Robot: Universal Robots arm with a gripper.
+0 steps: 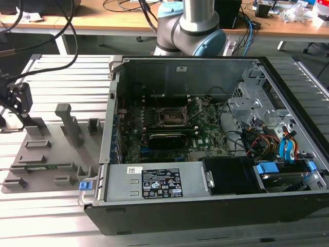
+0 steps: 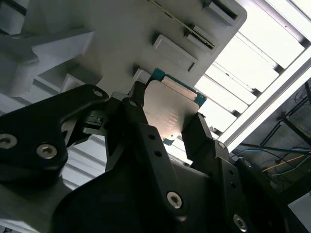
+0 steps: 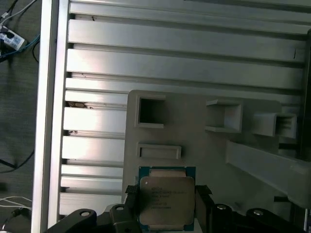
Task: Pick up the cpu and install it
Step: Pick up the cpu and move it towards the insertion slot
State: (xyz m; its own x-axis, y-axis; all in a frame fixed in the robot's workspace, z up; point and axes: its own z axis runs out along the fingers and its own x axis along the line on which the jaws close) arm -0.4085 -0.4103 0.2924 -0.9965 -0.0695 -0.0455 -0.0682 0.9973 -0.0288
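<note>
Slatted aluminium worktop (image 1: 61, 72) under everything, and the open computer case (image 1: 205, 206) sits in the middle of it with its socket (image 1: 172, 117) bare on the board. Out at the exterior view's left lies the grey tray (image 1: 49, 154), and the hand (image 1: 18, 100) is raised over it, well apart from the case.

Both wrist views give the close look. The cpu (image 2: 170, 109) sits square between the black fingers (image 2: 197, 136), silver lid facing the cameras, with a thin green border showing at its rim. The hand looks clamped on it, one finger against each of two opposite edges. The chip hangs clear of the tray.

This is the grasp, so it wants care. Pressure belongs on the edges alone, even on both sides, with the chip flat and centred. A skewed hold would carry its tilt all the way to that socket.
</note>
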